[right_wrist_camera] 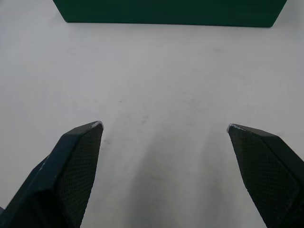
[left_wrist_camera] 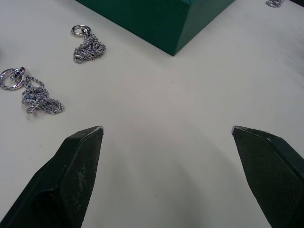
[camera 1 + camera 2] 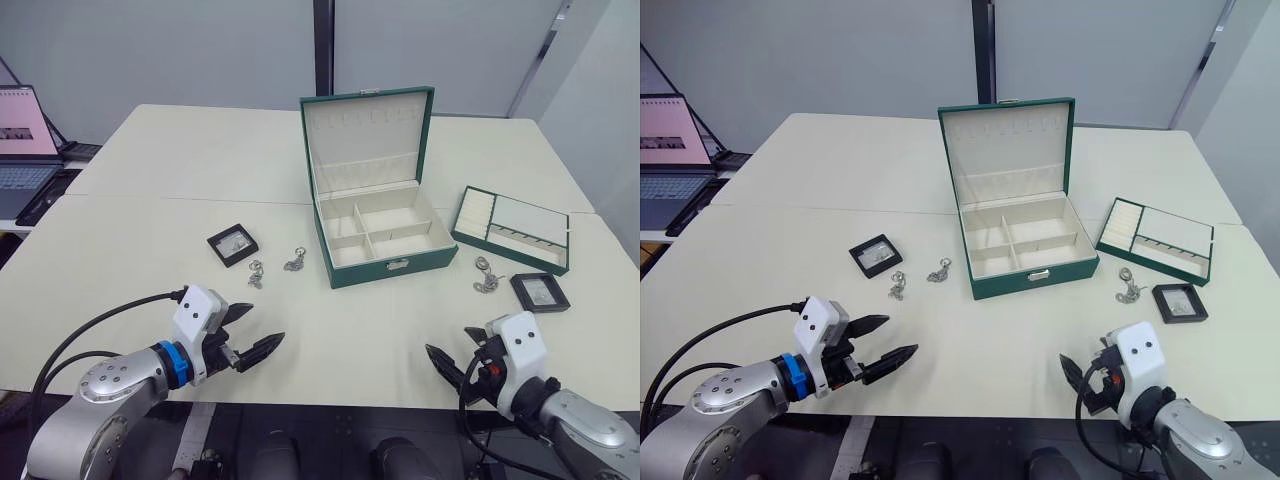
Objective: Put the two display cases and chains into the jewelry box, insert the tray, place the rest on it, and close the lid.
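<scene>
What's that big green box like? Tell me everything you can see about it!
The jewelry box is dark green outside and cream inside. It sits on the pale table with its lid standing up, wide open. The lid's lining has a row of tiny hooks near the top. Dividers split the inside into compartments, all empty. A small metal clasp is on the front wall. Nothing touches it but the table; the chains and tray lie apart from it.
</scene>
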Controlling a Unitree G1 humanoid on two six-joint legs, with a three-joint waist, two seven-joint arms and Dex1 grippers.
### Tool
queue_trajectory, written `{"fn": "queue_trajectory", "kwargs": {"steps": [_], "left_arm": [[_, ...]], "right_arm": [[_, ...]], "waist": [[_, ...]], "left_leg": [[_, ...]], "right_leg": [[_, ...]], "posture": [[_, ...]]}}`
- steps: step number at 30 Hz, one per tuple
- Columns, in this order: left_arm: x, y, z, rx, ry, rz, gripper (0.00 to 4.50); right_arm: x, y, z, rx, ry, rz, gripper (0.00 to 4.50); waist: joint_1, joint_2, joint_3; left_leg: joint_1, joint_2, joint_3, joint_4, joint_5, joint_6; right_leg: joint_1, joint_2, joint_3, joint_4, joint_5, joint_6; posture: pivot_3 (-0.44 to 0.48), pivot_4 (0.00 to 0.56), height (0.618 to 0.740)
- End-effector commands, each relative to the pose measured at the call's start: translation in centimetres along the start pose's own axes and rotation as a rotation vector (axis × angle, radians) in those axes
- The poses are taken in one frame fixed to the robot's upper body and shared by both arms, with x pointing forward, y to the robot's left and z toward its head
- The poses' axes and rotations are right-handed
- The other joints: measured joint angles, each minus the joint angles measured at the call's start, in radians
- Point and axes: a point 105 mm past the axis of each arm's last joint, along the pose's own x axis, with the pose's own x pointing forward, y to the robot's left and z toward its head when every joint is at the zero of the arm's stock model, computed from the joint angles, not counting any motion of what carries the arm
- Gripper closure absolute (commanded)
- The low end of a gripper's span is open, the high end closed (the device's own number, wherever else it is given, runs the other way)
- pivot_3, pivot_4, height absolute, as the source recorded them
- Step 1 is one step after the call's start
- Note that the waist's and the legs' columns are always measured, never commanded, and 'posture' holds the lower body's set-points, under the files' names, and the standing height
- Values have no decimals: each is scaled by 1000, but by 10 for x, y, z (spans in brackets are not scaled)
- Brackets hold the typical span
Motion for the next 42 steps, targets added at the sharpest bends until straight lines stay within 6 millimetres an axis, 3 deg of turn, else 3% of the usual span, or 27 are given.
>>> {"fn": "queue_trajectory", "kwargs": {"steps": [1,11,12,14,16,18,27,31,36,42], "left_arm": [[-1,-6,12,24,-37,-20,0],[-2,-7,13,-7,-27,-20,0],[-2,-9,14,-20,-31,-37,0],[0,-6,19,-48,-39,-42,372],[7,6,28,-78,-48,14,846],[17,17,40,-92,-52,48,1545],[60,42,76,-93,-30,125,4418],[81,47,80,-84,-5,143,4466],[104,52,82,-102,16,137,4466],[131,51,78,-31,89,85,4466]], "right_arm": [[0,1,3,-4,-11,7,48],[0,1,4,-10,-10,22,48],[0,1,6,-13,-14,23,208],[-1,-4,12,-28,-33,15,597],[1,-14,19,-40,-47,-13,1262],[4,-28,31,-56,-68,-42,2016],[12,-97,98,-97,-163,-162,4386],[24,-125,126,-114,-183,-208,4450],[48,-146,133,-183,-138,-206,4450],[78,-155,134,-237,-87,-163,4450]], "waist": [[0,0,0],[0,0,0],[0,0,0],[0,0,0],[1,0,0],[1,0,0],[2,0,1],[3,1,1],[3,1,1],[3,3,3]], "left_leg": [[0,0,0,0,0,0],[0,0,0,0,0,0],[0,0,0,0,0,0],[0,0,0,0,0,0],[0,0,0,0,0,0],[1,0,-1,1,0,0],[0,-1,0,1,0,1],[0,-1,1,3,1,1],[0,-1,2,3,2,-2],[0,-1,3,11,3,-3]], "right_leg": [[0,0,0,0,0,0],[0,0,0,0,0,0],[0,0,0,0,0,0],[0,0,0,0,0,0],[0,0,0,0,0,0],[0,0,-1,1,0,0],[1,0,1,0,0,0],[2,0,1,0,0,0],[2,0,1,-1,0,0],[2,0,1,0,0,0]], "posture": [[0,150,740],[0,150,740],[0,150,740],[0,150,740],[0,150,740],[0,150,740],[0,150,740],[0,150,740],[0,150,740],[0,150,740]]}}
